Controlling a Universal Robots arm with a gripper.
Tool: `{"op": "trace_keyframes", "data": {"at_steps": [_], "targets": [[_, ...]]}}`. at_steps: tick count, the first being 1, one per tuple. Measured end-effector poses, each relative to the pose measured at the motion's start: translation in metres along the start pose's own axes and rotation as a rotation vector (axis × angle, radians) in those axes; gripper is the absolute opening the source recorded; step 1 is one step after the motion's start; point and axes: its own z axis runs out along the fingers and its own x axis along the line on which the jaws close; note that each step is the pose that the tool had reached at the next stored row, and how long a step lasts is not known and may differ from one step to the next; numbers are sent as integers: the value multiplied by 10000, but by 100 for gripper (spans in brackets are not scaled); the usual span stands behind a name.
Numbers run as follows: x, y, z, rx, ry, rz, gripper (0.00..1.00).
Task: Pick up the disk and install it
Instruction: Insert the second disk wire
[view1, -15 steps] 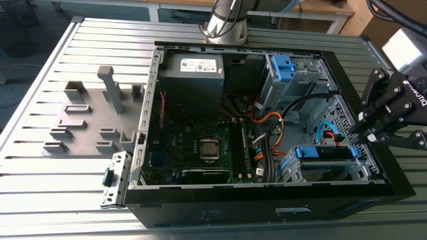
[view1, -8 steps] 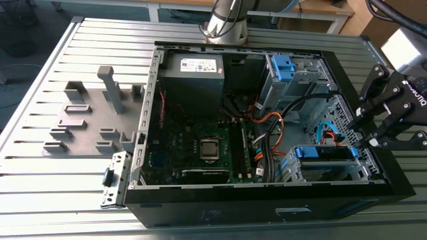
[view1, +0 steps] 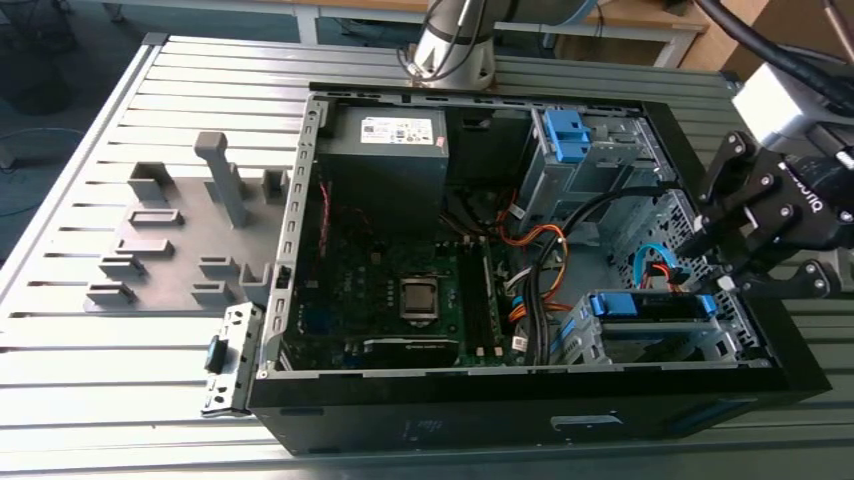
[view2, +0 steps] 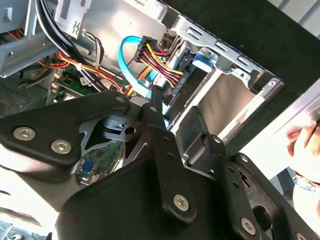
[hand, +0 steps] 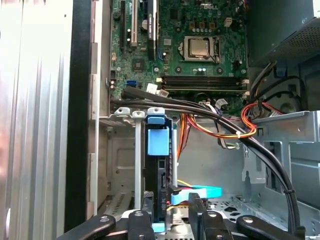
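Already seated edgewise in the drive cage, the disk — gripper close by, fingers apart, empty.

A ribbed silver metal table carries an open black computer case, lying on its side with its interior facing up. To the exterior view's left of the case, just beside it, a grey fixture plate with raised blocks and one taller post lies flat on the table. Behind the case stands the arm's silver base column.
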Motion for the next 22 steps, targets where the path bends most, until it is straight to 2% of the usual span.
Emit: {"op": "trace_keyframes", "data": {"at_steps": [6,14,16,17,18,19,20,22], "targets": [[-9,6,88,0,7,0,41],[-8,9,96,0,8,1,40],[-8,9,97,0,8,1,27],[-8,9,97,0,9,1,27],[-8,10,98,0,9,1,22],[-8,10,98,0,9,1,22],[-8,11,99,0,8,1,16],[-8,11,99,0,9,2,16]]}}
